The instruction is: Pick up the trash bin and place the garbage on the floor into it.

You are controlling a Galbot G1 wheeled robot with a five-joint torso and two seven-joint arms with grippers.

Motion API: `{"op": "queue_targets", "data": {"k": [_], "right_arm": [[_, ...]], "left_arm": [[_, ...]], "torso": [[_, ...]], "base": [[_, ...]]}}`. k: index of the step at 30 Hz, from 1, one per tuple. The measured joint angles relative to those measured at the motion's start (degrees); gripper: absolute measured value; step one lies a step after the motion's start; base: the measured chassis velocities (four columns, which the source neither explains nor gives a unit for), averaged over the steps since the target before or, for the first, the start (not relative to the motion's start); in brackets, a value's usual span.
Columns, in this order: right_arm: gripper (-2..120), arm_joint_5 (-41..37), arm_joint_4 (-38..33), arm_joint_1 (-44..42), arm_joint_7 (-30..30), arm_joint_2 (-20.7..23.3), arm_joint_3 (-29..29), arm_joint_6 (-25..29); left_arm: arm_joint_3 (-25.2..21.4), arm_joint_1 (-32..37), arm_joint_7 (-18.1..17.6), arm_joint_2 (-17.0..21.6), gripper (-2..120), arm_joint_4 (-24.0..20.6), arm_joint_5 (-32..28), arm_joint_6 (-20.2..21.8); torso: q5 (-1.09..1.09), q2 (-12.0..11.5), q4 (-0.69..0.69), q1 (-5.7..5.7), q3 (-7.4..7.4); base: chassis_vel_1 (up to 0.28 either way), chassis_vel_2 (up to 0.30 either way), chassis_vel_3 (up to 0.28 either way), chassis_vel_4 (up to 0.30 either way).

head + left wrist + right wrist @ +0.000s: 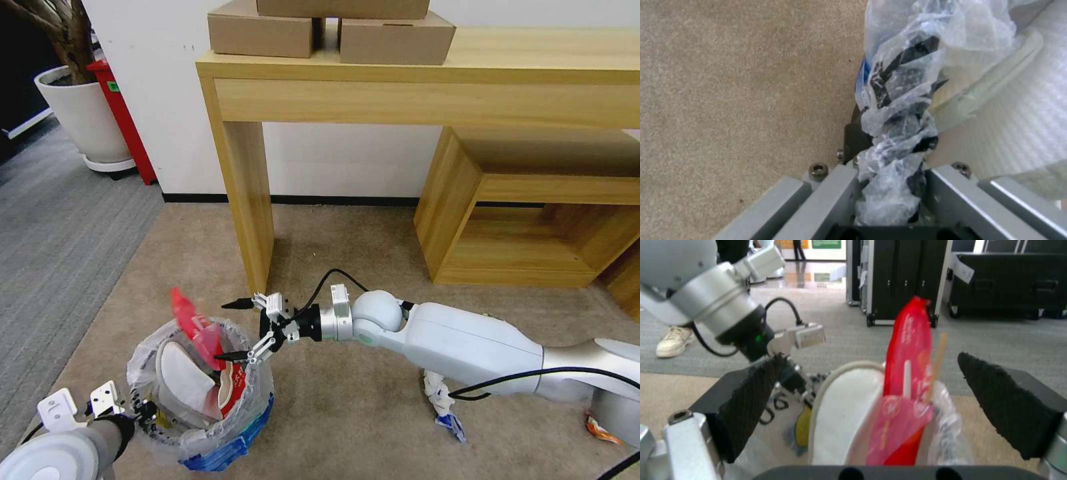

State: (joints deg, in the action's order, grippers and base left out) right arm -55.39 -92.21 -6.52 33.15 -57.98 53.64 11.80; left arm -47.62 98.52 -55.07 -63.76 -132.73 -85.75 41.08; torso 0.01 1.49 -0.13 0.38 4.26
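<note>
A small round blue trash bin (230, 448) lined with a crinkled translucent plastic bag (257, 393) sits low at the robot's left on the beige short-pile carpet (347, 413), stuffed with litter: a white slipper (183, 380) stands on end inside it, and a tall red wrapper (193, 327) pokes up above the rim beside a thin wooden stick (937, 356). The left gripper (143, 412), reaching in from the near left corner of the head view, is clamped on a bunched fold of the bag at the bin's edge, its grey metal fingers (835, 196) pressed close on either side of the plastic. The white right arm (467, 347) stretches across the carpet from the right, and the right gripper (233, 331) hangs spread wide at the bin's mouth, one black fingertip above the red wrapper and the other just beside it, gripping nothing; its wrist view looks between the two dark padded fingers (751, 396) straight at the slipper and wrapper. Behind the right arm, a crumpled white tissue with a blue-white wrapper (445, 407) lies on the carpet, and an orange-red wrapper (600, 429) lies near the arm's base. A light wooden table (427, 73) carrying brown cardboard boxes (333, 30) stands against the white wall, with a low wooden shelf unit (533, 213) beneath it. A white plant pot (83, 113) and a red box (123, 120) stand off to the left by grey ribbed carpet (60, 227).
</note>
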Motion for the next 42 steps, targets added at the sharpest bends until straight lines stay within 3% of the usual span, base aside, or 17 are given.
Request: {"op": "queue_targets", "data": {"k": [9,17,21,25,26,29,30,33,37,42], "right_arm": [[100,-0.7,0.7,1.8,-1.0,-1.4,-2.0,0.2],[100,1.7,1.0,-2.2,-3.2,1.2,-10.3,0.2],[100,2.6,0.0,-6.4,-3.3,4.0,-17.2,0.0],[100,5.0,-2.3,-16.3,-3.5,7.9,-27.4,0.4],[100,5.0,-2.3,-16.3,-3.5,7.9,-27.4,0.4],[100,10.5,-3.2,-25.0,-4.4,9.9,-36.3,1.1],[100,10.5,-3.2,-25.0,-4.4,9.9,-36.3,1.1],[100,15.5,-4.5,-32.7,-10.2,10.5,-43.5,2.3],[100,19.6,-5.8,-38.4,-15.3,10.3,-48.5,2.8],[100,22.2,-6.4,-45.4,-18.5,9.2,-56.1,2.6]], "left_arm": [[0.0,0.2,0.2,-0.3,0,0.0,0.4,0.1],[-0.4,1.2,0.2,0.7,0,-0.4,-0.5,0.5],[-0.7,1.4,0.1,1.1,0,-0.9,-1.3,0.5],[-0.6,1.3,0.1,1.7,0,-0.9,-1.7,0.5],[-0.6,1.3,0.1,1.7,0,-0.9,-1.7,0.5],[-0.3,0.9,0.1,1.9,0,-0.9,-1.9,0.5],[-0.3,0.9,0.1,1.9,0,-0.9,-1.9,0.5],[-0.3,0.7,0.5,2.4,0,-0.9,-1.8,0.5],[-0.3,0.4,0.9,2.9,0,-1.0,-1.7,0.2],[-0.3,-0.4,1.7,3.9,0,-1.0,-1.8,0.1]], "torso": [[-0.01,0.0,0.01,0.00,0.00],[0.00,0.0,0.01,0.00,0.00],[0.00,0.0,-0.01,0.00,0.00],[0.01,0.0,0.00,0.00,-0.01],[0.01,0.0,0.00,0.00,-0.01],[0.00,0.0,-0.02,0.00,0.00],[0.00,0.0,-0.02,0.00,0.00],[-0.01,0.0,0.00,-0.01,-0.01],[-0.02,0.0,0.00,0.00,-0.01],[-0.01,0.0,0.00,0.00,-0.01]], "base": [[0.000,0.000,0.000,0.000],[0.000,0.000,0.000,0.000],[0.000,0.000,0.000,0.000],[0.000,0.000,0.000,0.000],[0.000,0.000,0.000,0.000],[0.000,0.000,0.000,0.000],[0.000,0.000,0.000,0.000],[0.000,0.000,0.000,0.000],[0.000,0.000,0.000,0.000],[0.000,0.000,0.000,0.000]]}}
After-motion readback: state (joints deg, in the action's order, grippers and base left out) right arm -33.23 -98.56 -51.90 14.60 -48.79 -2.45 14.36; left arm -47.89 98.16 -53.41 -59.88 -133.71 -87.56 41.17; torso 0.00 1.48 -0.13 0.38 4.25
